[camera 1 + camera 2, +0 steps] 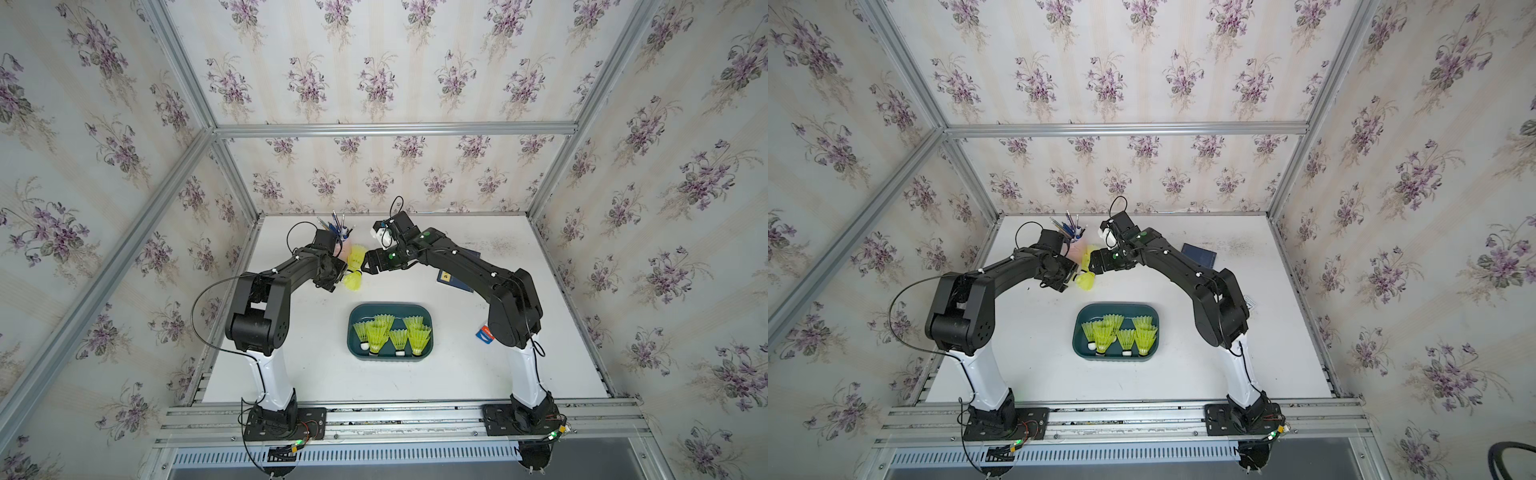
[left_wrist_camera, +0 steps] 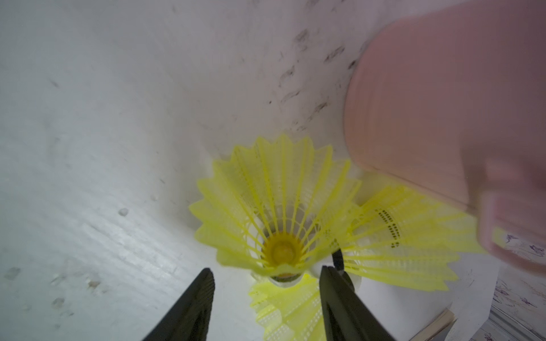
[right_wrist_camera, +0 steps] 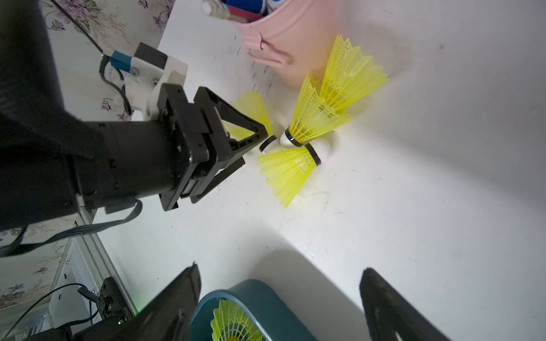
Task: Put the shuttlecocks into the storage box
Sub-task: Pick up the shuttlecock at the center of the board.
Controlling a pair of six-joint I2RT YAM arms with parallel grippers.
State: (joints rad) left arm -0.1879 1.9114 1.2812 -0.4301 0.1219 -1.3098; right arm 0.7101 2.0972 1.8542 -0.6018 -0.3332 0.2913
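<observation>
The pick-up step is in hand. Several neon yellow-green plastic shuttlecocks [image 1: 388, 334] already lie in the shallow dark teal plastic storage box [image 1: 390, 358]. Four more sit clustered on the white table [image 1: 457, 374], just beside the pink plastic pen cup [image 3: 283, 38].

The left gripper [image 2: 266, 270] straddles the white tip of one loose shuttlecock [image 2: 277, 206], jaws apart and not yet closed on it. The right gripper [image 3: 280, 268] hangs wide and empty beside the cluster.

Next, I judge, the left jaws must close on the tip and lift straight up — the neighbours' tips crowd close and could be dragged along — then carry it to the box.
</observation>
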